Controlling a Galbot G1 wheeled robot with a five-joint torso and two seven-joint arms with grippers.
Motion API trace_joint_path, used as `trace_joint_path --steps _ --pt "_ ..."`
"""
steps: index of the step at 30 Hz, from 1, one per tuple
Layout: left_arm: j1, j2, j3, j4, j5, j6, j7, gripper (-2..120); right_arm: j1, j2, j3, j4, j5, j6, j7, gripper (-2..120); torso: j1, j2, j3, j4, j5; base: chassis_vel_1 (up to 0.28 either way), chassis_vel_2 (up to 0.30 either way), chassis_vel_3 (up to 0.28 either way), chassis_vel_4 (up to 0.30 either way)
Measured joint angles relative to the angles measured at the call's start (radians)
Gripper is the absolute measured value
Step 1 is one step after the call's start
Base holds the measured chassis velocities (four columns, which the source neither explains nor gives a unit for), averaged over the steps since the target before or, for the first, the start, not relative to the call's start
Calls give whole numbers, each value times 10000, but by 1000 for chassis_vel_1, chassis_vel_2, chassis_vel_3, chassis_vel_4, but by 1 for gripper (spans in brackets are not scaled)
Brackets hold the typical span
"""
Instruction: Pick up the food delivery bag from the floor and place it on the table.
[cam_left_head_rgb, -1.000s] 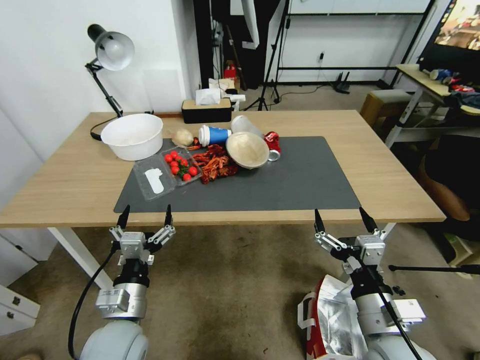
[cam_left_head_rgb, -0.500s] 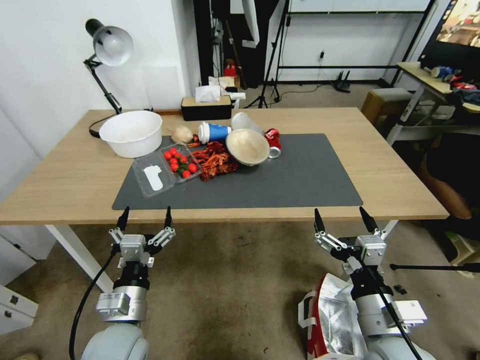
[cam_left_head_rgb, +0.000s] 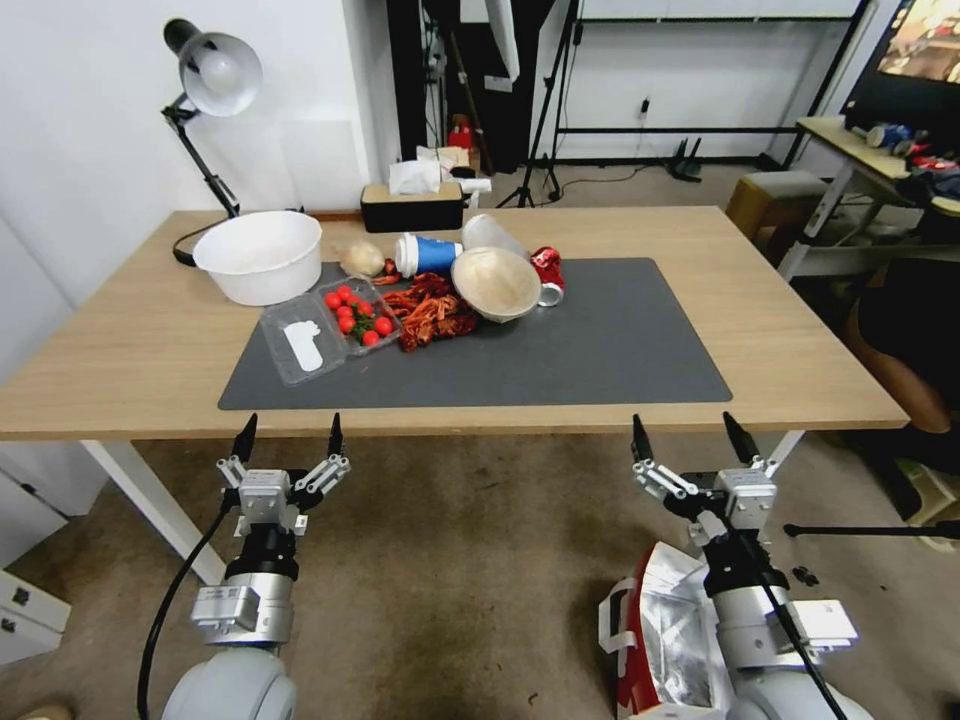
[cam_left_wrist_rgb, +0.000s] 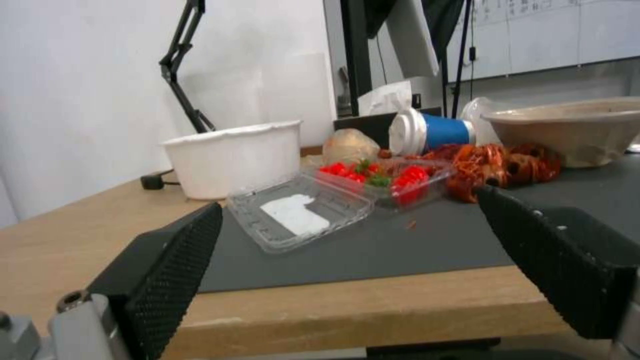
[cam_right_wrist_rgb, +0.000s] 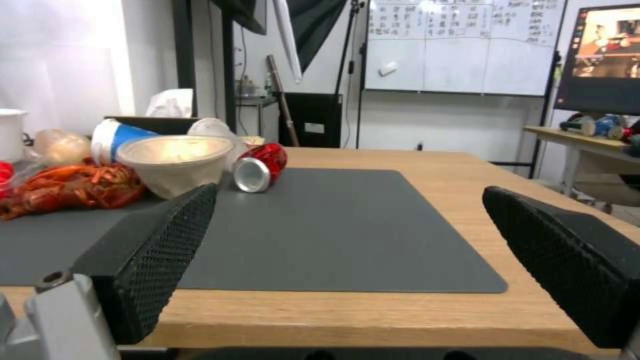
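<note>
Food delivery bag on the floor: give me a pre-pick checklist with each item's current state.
1. White boxy food delivery bag with red edges and silver foil lining located on the brownish-grey floor: ok, beside the right arm.
2. Bag's white strap handle visible: ok.
3. Right gripper open: ok, held before the table edge, above the bag.
4. Left gripper open: ok, held before the table edge.
5. Free spot on the light-wood table: ok, right half of the dark grey mat is bare.
6. Bag's contents and weight: cannot tell.
</note>
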Motion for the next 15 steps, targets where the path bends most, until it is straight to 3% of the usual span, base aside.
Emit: trace_joint_path --steps 15 --pt "-87 23 -5 158 -47 0 19 95 0 42 -86 -102 -18 -3 -209 100 -286 -684 -395 0 -1 0 0 0 0"
